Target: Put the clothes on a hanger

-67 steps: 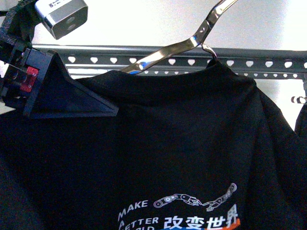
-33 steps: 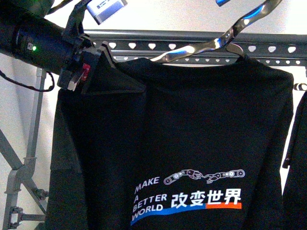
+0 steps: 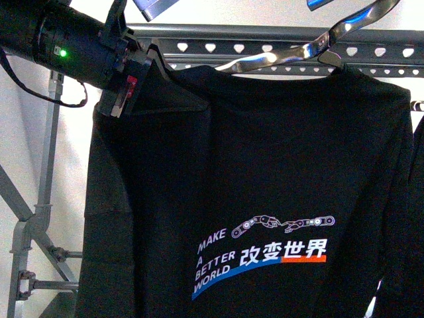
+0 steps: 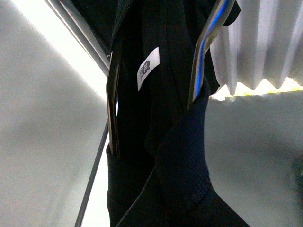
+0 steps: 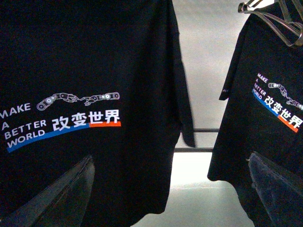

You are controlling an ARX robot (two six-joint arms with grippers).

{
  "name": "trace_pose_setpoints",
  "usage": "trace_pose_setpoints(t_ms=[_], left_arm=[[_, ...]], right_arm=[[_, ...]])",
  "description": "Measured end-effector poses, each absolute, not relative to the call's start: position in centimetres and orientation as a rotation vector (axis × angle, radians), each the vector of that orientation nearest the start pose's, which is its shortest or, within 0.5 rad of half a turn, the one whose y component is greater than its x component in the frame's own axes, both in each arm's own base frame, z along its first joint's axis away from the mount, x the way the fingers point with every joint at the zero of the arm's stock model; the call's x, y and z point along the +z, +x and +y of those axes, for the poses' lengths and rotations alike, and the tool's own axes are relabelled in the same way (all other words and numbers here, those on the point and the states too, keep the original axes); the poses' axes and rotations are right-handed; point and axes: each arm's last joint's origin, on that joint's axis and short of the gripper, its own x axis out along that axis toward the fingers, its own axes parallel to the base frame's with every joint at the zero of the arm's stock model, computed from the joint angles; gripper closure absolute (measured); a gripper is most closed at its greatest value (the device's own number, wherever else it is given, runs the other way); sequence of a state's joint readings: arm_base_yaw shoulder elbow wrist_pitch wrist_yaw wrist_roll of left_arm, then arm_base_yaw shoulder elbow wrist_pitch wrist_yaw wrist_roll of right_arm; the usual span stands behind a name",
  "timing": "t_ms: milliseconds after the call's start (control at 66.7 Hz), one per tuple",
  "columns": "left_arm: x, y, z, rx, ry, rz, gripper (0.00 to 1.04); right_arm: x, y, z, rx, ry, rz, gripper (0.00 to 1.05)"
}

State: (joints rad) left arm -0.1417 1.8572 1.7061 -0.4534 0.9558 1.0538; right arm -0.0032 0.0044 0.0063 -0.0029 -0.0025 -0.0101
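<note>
The clothes [image 3: 265, 165], a black T-shirt with the white "MAKE A BETTER WORLD" print, hang on a shiny wire hanger [image 3: 285, 56] right below the dark grey rack's top rail [image 3: 218, 46] with its heart-shaped holes. My left gripper [image 3: 142, 83] is shut on the shirt's left shoulder, close under the rail. In the left wrist view, black fabric [image 4: 180, 161] fills the jaws, with a white neck label [image 4: 147, 74] between the wire hanger's arms [image 4: 113, 104]. My right gripper [image 5: 170, 198] is open and empty, facing the shirt's print [image 5: 61, 118] from a short way off.
A second black printed T-shirt [image 5: 274, 109] hangs on its own wire hanger [image 5: 274, 14] just to the right. The rack's slanted grey legs [image 3: 46, 165] stand at the left. A light wall lies behind the rack.
My left gripper has carried the shirt's shoulder up and away toward the rail. The whole shirt now hangs farther off, with its print fully showing.
</note>
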Motion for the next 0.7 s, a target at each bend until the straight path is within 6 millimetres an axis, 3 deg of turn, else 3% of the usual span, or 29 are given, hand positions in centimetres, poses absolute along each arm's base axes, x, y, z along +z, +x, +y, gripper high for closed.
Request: trace_pose_setpoints(t_ms=[120, 180, 225, 270, 345, 465, 525, 704], left_arm=[[33.1, 40.8, -8.2, -1.235, 0.669, -0.03, 1.0], [33.1, 40.8, -8.2, -1.235, 0.669, -0.03, 1.0], [33.1, 40.8, -8.2, -1.233, 0.671, -0.028, 1.0], [33.1, 40.7, -8.4, -1.237, 0.671, -0.029, 1.0], [33.1, 40.7, -8.5, -1.239, 0.67, -0.03, 1.0], [33.1, 40.8, -8.2, -1.232, 0.669, -0.027, 1.0], [33.1, 40.8, -8.2, -1.232, 0.669, -0.027, 1.0], [33.1, 40.7, -8.5, -1.24, 0.668, -0.029, 1.0]], right_arm=[[16.5, 9.8, 0.0, -0.001, -0.01, 0.001, 0.07], [16.7, 9.9, -0.3, 0.162, -0.021, 0.109, 0.07], [18.4, 10.8, -1.9, 0.284, -0.055, 0.144, 0.07], [21.2, 11.8, -3.9, 0.335, -0.12, 0.113, 0.07], [24.2, 13.4, -6.0, 0.406, -0.18, 0.1, 0.07], [28.3, 17.6, -8.4, 0.551, -0.279, 0.108, 0.07], [30.4, 21.1, -9.5, 0.642, -0.36, 0.115, 0.07], [33.8, 27.6, -8.5, 0.802, -0.68, 0.124, 0.07]])
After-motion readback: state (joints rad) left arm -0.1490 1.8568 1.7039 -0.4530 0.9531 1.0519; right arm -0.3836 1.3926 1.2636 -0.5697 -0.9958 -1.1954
